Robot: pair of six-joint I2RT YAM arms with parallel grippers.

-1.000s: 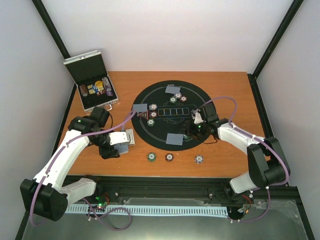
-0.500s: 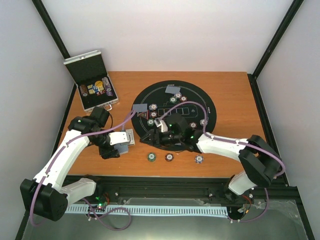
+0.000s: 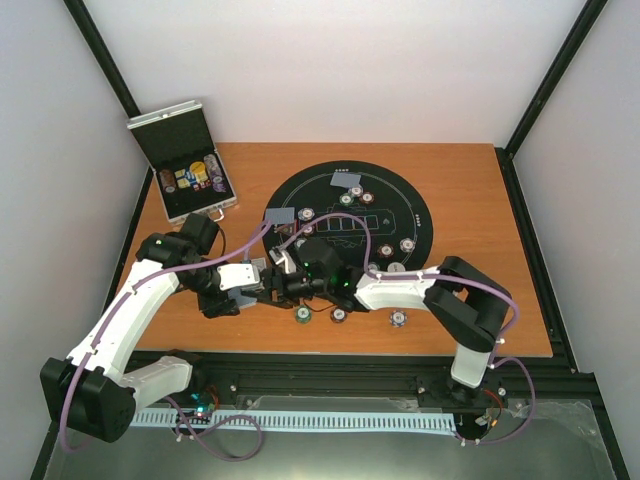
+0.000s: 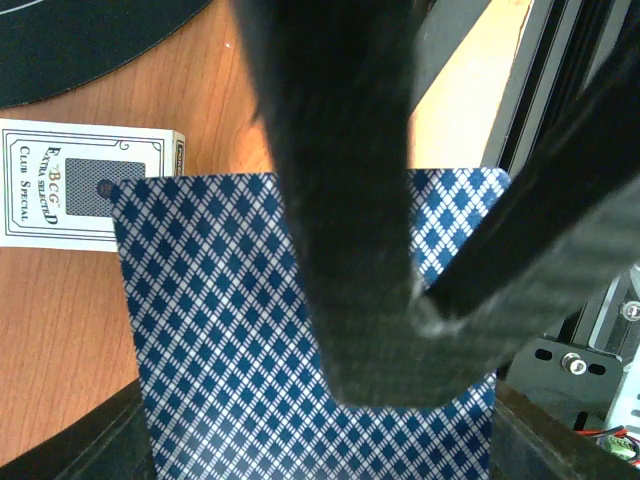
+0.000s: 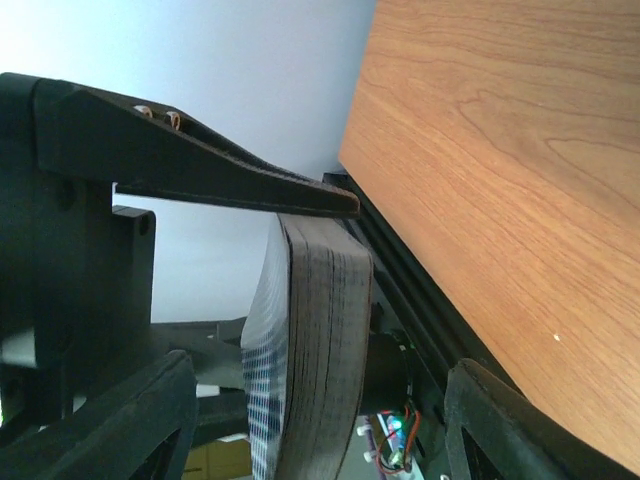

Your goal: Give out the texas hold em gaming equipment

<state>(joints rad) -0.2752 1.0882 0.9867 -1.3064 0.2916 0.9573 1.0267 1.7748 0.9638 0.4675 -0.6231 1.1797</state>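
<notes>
My left gripper is shut on the deck of blue-diamond-backed cards, holding it by its edges above the table's left front. My right gripper has reached across to it. Its jaws are open and stand on either side of the deck, one finger lying over the top card. Two grey-blue cards lie on the black round mat, with several chips around them. Three chips lie on the wood near the front edge.
An open metal chip case with stacked chips stands at the back left corner. The white card box lies on the wood beside the left gripper. The right arm stretches low across the mat's near edge.
The right arm has swung from the mat's right side leftwards across the near edge to the deck. The left arm has stayed still with the deck.
</notes>
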